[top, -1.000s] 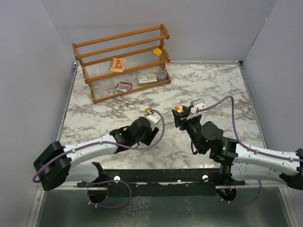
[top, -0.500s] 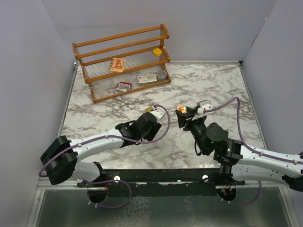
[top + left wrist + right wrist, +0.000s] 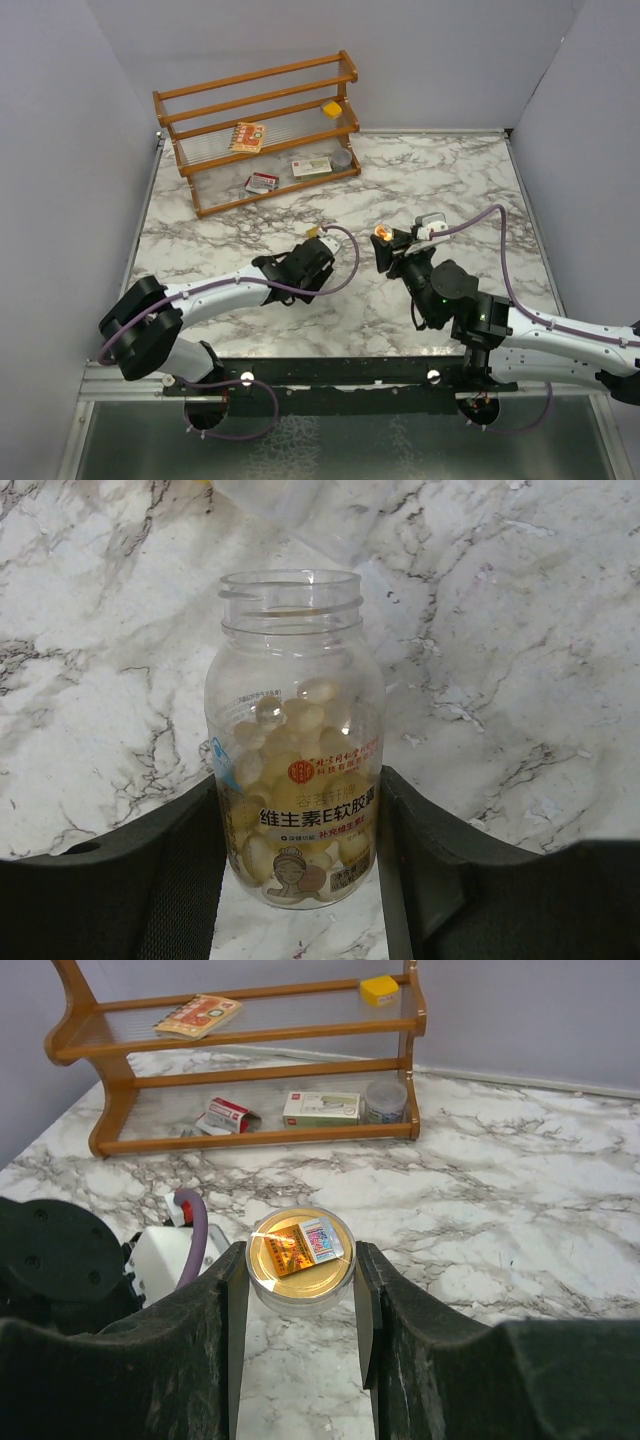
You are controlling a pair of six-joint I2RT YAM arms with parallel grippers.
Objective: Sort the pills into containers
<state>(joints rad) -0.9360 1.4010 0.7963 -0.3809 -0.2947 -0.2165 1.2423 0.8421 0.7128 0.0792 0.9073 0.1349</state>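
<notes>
My left gripper (image 3: pixel 300 785) is shut on a clear, uncapped bottle (image 3: pixel 295 730) about half full of pale yellow pills (image 3: pixel 300 715). The bottle has a printed label, and its open mouth points away from the wrist over the marble. From above, that gripper (image 3: pixel 316 238) is at mid-table. My right gripper (image 3: pixel 300 1272) is shut on the bottle's round gold cap (image 3: pixel 300 1250) with a sticker. It holds the cap (image 3: pixel 381 232) above the table, just right of the left gripper. A small yellow box container (image 3: pixel 331 108) sits on the rack's top shelf.
A wooden rack (image 3: pixel 260 130) stands at the back left of the marble table (image 3: pixel 450 180). It holds flat card packets (image 3: pixel 247 136) and a round grey tin (image 3: pixel 342 157). Grey walls close in the left, back and right sides.
The left arm has stretched forward and shifted right, while its gripper and bottle stay almost in place. The right gripper has moved slightly right with the round cap, then held still.
</notes>
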